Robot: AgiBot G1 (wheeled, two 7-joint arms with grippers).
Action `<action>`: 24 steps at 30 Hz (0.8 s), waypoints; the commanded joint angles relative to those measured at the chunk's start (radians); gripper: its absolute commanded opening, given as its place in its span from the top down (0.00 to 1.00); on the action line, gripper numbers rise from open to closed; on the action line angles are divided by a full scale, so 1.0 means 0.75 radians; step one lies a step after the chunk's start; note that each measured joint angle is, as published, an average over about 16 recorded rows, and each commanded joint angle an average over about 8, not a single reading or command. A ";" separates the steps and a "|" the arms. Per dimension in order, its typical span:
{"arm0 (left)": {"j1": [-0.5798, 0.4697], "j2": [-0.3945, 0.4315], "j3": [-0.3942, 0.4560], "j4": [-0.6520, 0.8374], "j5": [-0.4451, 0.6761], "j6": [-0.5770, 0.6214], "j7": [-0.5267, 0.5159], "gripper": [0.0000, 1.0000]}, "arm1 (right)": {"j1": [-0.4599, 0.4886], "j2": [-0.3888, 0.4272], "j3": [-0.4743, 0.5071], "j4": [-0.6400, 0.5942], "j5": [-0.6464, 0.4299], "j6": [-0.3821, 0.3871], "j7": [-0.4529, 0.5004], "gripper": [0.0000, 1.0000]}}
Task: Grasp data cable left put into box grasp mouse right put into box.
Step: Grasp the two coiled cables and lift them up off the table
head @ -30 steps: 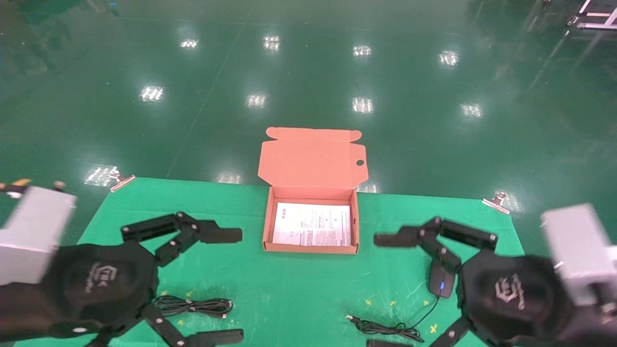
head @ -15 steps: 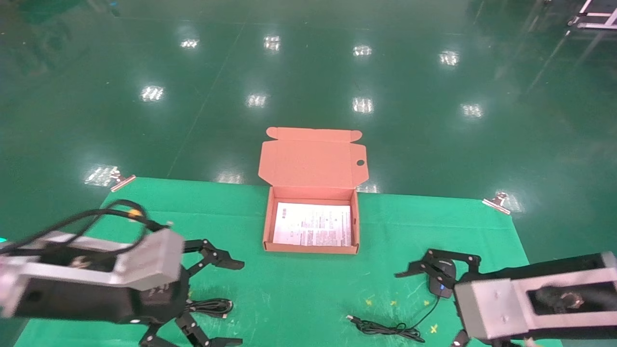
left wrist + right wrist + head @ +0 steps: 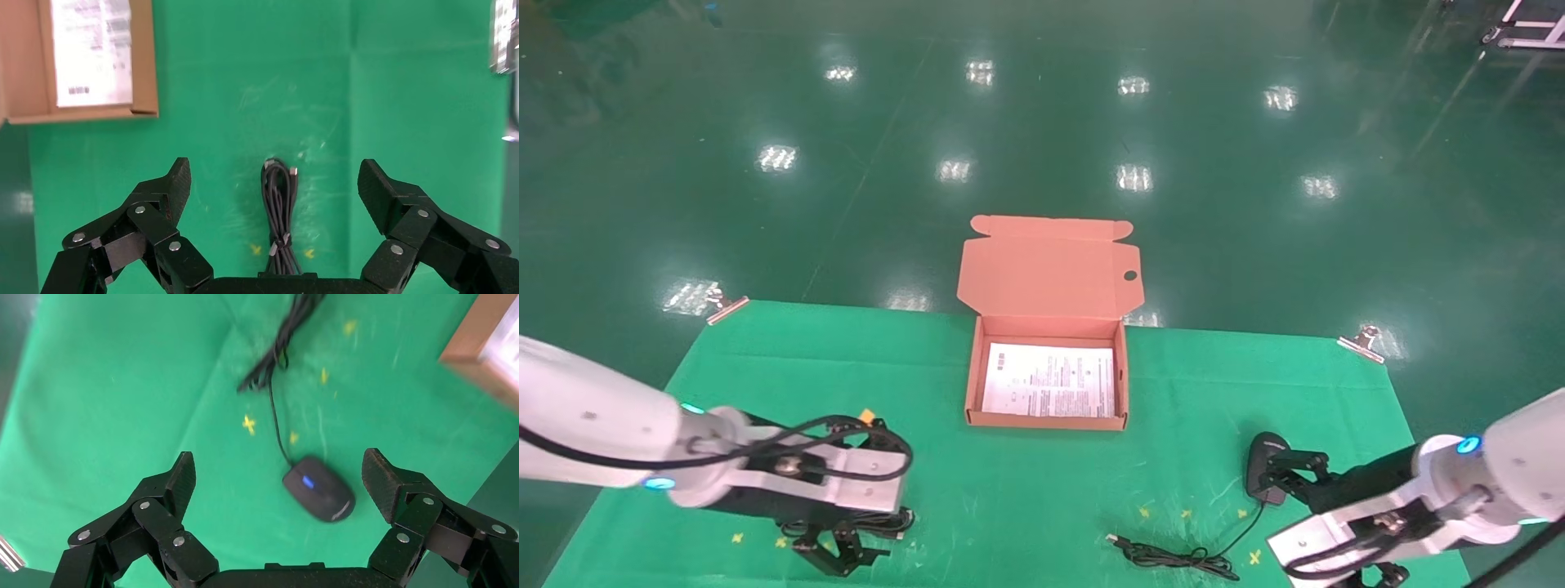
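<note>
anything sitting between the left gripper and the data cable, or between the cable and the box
Nothing visible. The left gripper hangs open directly over the data cable, bare green cloth between them. Only cloth lies from there to the open box.

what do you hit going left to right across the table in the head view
left gripper above the data cable → box → bundled end of the mouse cord → mouse → right gripper beside it.

Green cloth (image 3: pixel 1026 490), apparently clipped by clamps (image 3: pixel 1361 341).
</note>
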 commanded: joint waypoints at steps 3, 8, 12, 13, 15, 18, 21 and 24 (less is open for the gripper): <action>0.018 0.056 0.058 0.016 0.154 -0.047 -0.038 0.00 | -0.044 -0.028 -0.030 -0.004 -0.099 0.068 0.076 0.00; 0.036 0.108 0.103 0.100 0.277 -0.088 -0.081 0.00 | -0.117 -0.051 -0.027 -0.016 -0.125 0.151 0.173 0.00; 0.030 0.153 0.130 0.211 0.338 -0.103 -0.087 0.00 | -0.164 -0.076 -0.023 -0.030 -0.135 0.206 0.240 0.00; 0.027 0.164 0.135 0.242 0.349 -0.107 -0.086 0.00 | -0.172 -0.084 -0.022 -0.034 -0.136 0.217 0.255 0.00; 0.019 0.188 0.140 0.313 0.363 -0.118 -0.085 0.00 | -0.186 -0.100 -0.019 -0.048 -0.136 0.235 0.286 0.00; 0.005 0.216 0.132 0.431 0.358 -0.146 -0.082 0.00 | -0.203 -0.128 -0.017 -0.079 -0.132 0.255 0.323 0.00; -0.013 0.240 0.111 0.567 0.330 -0.172 -0.074 0.00 | -0.217 -0.157 -0.016 -0.128 -0.126 0.276 0.347 0.00; -0.033 0.260 0.085 0.711 0.289 -0.196 -0.055 0.00 | -0.230 -0.188 -0.016 -0.186 -0.124 0.303 0.355 0.00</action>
